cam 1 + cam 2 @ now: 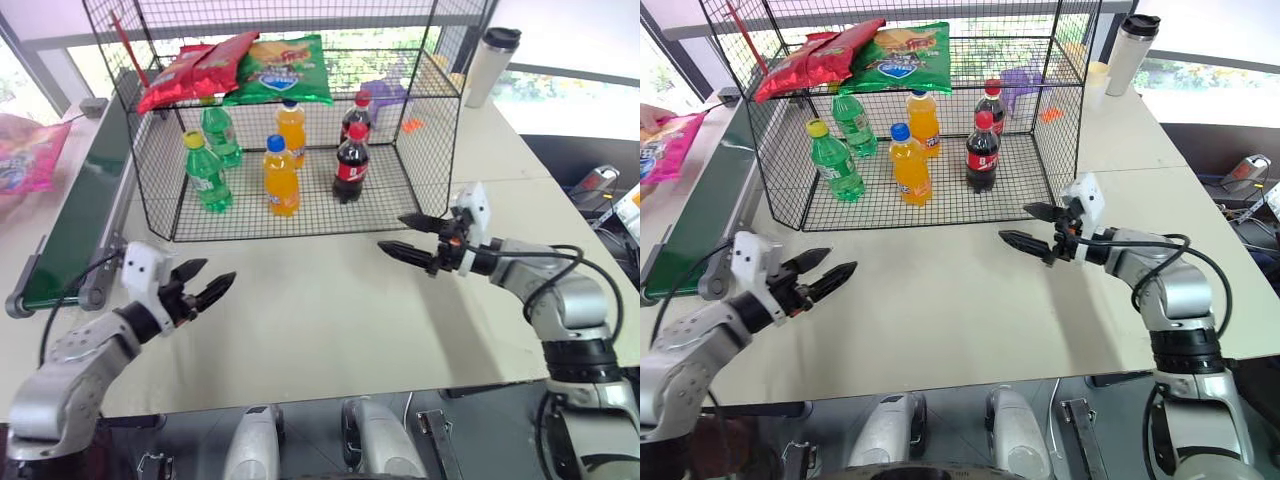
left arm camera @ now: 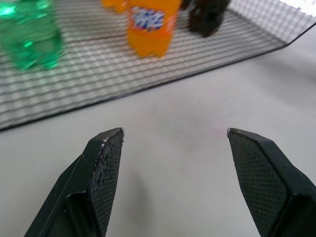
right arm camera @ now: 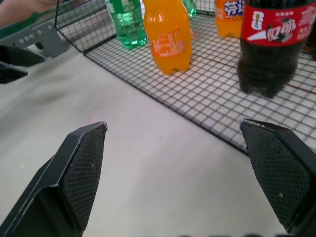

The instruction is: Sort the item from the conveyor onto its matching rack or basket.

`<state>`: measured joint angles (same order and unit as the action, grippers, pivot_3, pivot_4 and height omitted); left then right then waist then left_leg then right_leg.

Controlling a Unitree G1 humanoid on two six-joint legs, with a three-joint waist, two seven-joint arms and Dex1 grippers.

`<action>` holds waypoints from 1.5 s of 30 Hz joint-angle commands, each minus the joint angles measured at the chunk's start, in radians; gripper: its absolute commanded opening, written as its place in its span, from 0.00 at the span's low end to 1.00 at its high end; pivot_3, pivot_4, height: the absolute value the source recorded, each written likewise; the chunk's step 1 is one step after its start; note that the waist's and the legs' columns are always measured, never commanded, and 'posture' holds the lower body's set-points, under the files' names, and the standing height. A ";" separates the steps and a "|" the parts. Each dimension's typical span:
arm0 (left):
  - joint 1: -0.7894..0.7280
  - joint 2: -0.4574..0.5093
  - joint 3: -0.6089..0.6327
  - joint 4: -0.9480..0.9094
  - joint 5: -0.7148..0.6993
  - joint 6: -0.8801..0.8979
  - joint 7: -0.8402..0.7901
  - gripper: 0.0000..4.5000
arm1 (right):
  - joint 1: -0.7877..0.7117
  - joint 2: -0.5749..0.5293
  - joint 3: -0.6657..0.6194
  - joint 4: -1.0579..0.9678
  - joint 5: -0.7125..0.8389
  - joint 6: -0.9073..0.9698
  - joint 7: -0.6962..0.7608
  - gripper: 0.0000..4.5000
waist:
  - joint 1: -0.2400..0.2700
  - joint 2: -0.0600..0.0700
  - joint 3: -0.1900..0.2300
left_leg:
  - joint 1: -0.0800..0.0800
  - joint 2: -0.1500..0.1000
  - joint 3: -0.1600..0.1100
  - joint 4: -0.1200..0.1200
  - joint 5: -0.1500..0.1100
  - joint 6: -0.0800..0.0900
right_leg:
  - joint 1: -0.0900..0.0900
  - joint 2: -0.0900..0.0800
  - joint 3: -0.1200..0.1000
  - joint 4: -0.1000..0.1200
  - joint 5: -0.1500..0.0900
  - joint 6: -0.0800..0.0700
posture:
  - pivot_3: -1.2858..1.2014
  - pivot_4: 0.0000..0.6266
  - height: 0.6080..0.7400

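Observation:
The item, a magenta-pink chip bag (image 1: 28,152), shows at the far left edge, just left of the dark green conveyor (image 1: 82,208); I cannot tell whether it rests on the belt. The black wire rack (image 1: 432,130) stands on the table (image 1: 330,320) beyond both grippers. Red chip bags (image 1: 195,68) and a green chip bag (image 1: 284,68) lie on its upper shelf. My left gripper (image 1: 218,272) hovers open and empty over the table near the conveyor's near end. My right gripper (image 1: 392,232) is open and empty in front of the rack's right front corner.
On the rack floor stand green bottles (image 1: 206,172), orange bottles (image 1: 281,178) and cola bottles (image 1: 350,165). A steel tumbler (image 1: 492,62) stands at the table's back right. A purple object (image 1: 385,95) sits behind the rack. Bare tabletop lies between the grippers.

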<state>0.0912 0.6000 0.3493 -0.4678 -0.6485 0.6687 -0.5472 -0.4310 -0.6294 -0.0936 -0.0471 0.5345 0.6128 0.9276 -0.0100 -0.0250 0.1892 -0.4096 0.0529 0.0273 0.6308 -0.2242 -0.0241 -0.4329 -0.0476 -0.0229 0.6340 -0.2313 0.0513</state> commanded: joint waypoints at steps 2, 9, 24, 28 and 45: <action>0.008 0.037 0.054 -0.042 -0.018 -0.007 -0.012 0.78 | 0.011 -0.007 -0.025 -0.085 0.036 0.019 -0.007 0.99 | 0.000 0.000 0.000 | 0.000 0.000 0.000 0.000 0.000 0.000 | 0.000 0.000 0.000 0.000 0.000 0.000 | 0.52 0.24 1.00; 0.015 0.013 0.054 -0.059 -0.049 0.005 0.014 0.78 | 0.021 0.016 -0.003 -0.105 0.030 0.016 -0.028 0.99 | -0.001 0.000 0.000 | 0.000 0.000 0.000 0.000 0.000 0.000 | 0.000 0.000 0.000 0.000 0.000 0.000 | 0.52 0.24 1.00; 0.064 0.003 0.056 -0.091 -0.047 0.001 0.046 0.78 | -0.029 0.046 0.034 -0.044 0.016 -0.009 -0.021 0.99 | 0.000 0.000 0.000 | 0.000 0.000 0.000 0.000 0.000 0.000 | 0.000 0.000 0.000 0.000 0.000 0.000 | 0.52 0.24 1.00; 0.063 0.004 0.059 -0.089 -0.047 -0.001 0.050 0.78 | -0.047 0.065 0.030 -0.026 0.018 -0.010 -0.026 0.99 | -0.001 0.000 0.000 | 0.000 0.000 0.000 0.000 0.000 0.000 | 0.000 0.000 0.000 0.000 0.000 0.000 | 0.52 0.24 1.00; 0.087 -0.009 0.066 -0.120 -0.050 -0.006 0.070 0.78 | -0.067 0.071 0.052 0.021 -0.020 -0.054 -0.005 0.99 | -0.001 0.000 0.000 | 0.000 0.000 0.000 0.000 0.000 0.000 | 0.000 0.000 0.000 0.000 0.000 0.000 | 0.52 0.24 1.00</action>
<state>0.1806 0.5895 0.3946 -0.5527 -0.6883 0.6826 -0.4781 -0.4768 -0.5642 -0.0349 -0.0170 0.5142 0.5795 0.9166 -0.0105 -0.0250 0.1892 -0.4095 0.0528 0.0273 0.6307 -0.2242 -0.0242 -0.4326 -0.0479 -0.0229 0.6336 -0.2312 0.0510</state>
